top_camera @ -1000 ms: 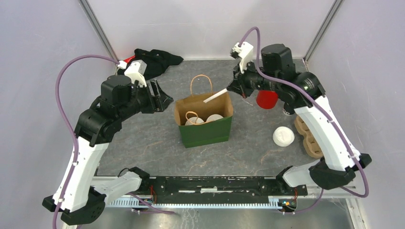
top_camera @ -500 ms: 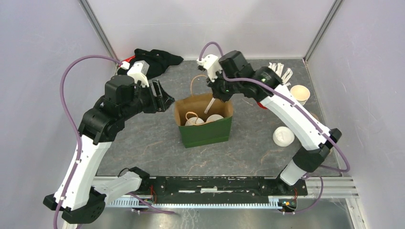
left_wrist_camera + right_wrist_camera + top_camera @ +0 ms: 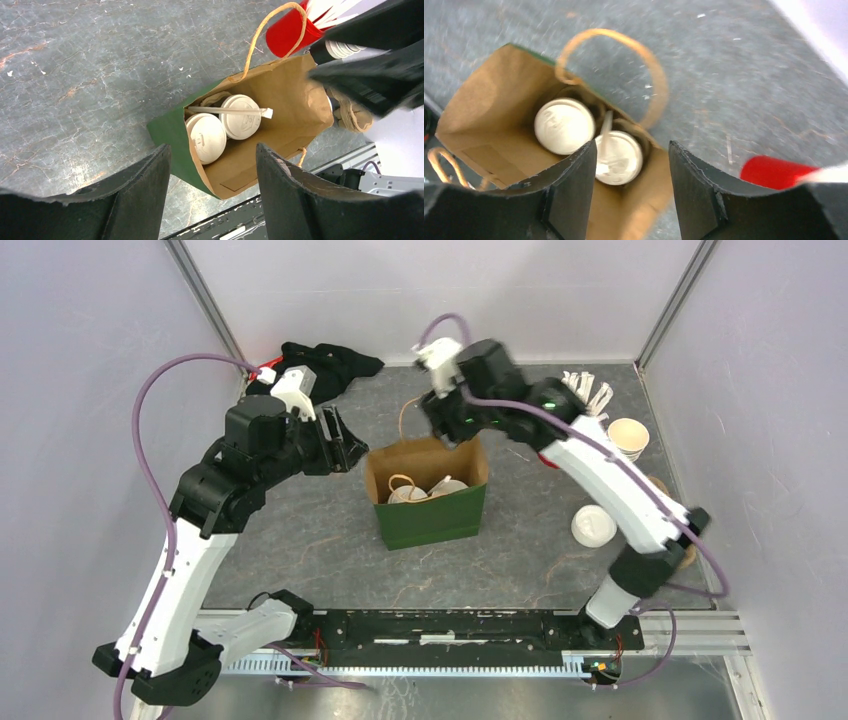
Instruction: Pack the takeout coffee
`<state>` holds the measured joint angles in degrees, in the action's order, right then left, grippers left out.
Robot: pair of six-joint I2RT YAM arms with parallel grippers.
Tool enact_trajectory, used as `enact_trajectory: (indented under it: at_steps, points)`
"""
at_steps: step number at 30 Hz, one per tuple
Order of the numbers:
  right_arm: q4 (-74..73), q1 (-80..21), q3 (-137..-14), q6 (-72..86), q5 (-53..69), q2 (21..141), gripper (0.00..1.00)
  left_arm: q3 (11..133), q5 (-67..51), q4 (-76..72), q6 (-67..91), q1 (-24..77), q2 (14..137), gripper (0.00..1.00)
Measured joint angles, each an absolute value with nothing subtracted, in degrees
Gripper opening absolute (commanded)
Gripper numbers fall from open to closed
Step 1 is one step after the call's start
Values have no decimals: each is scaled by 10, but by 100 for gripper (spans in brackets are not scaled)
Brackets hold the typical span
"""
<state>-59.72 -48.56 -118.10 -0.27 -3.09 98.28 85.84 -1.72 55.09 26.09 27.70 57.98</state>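
Note:
The takeout coffee is two cups with white lids (image 3: 407, 493) (image 3: 450, 486) standing side by side inside the paper bag (image 3: 430, 522), which is green outside and brown inside. Both lids show in the left wrist view (image 3: 206, 137) (image 3: 242, 117) and in the right wrist view (image 3: 564, 125) (image 3: 620, 157). A white wrapped straw (image 3: 227, 110) (image 3: 605, 135) lies across the lids. My right gripper (image 3: 447, 433) (image 3: 631, 146) hovers open over the bag's back edge, holding nothing. My left gripper (image 3: 345, 445) (image 3: 212, 150) stands open and empty to the left of the bag.
A red cup (image 3: 287, 30) (image 3: 774, 172) holding straws stands behind the bag on the right. More straws (image 3: 585, 390), a stack of lidless cups (image 3: 628, 437) and a loose white lid (image 3: 594, 526) lie on the right. A black cloth (image 3: 325, 365) sits at the back left.
My right gripper carried the straw from the red cup to above the bag and opened. The straw now lies on the lids inside. The left arm has barely moved.

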Motion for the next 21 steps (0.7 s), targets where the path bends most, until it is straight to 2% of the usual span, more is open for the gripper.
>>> enact_trajectory:
  at_steps: [2, 5, 9, 11, 15, 21]
  points:
    - [-578, -450, -1154, 6, -31, 933, 64, 858, -18, 549, 261, 277, 582, 70]
    - [-543, -330, -1081, 17, -36, 829, 65, 858, -20, 543, 261, 277, 586, 71]
    - [-509, -190, -1012, 27, -49, 771, 62, 858, -22, 535, 261, 277, 586, 71]
    - [-483, -138, -977, 36, -40, 771, 60, 858, -26, 532, 260, 277, 586, 71]
    - [-424, -62, -907, 52, -23, 818, 47, 858, -33, 529, 257, 277, 586, 72]
    - [-387, -14, -892, 59, 1, 919, 43, 858, -36, 524, 244, 277, 586, 72]
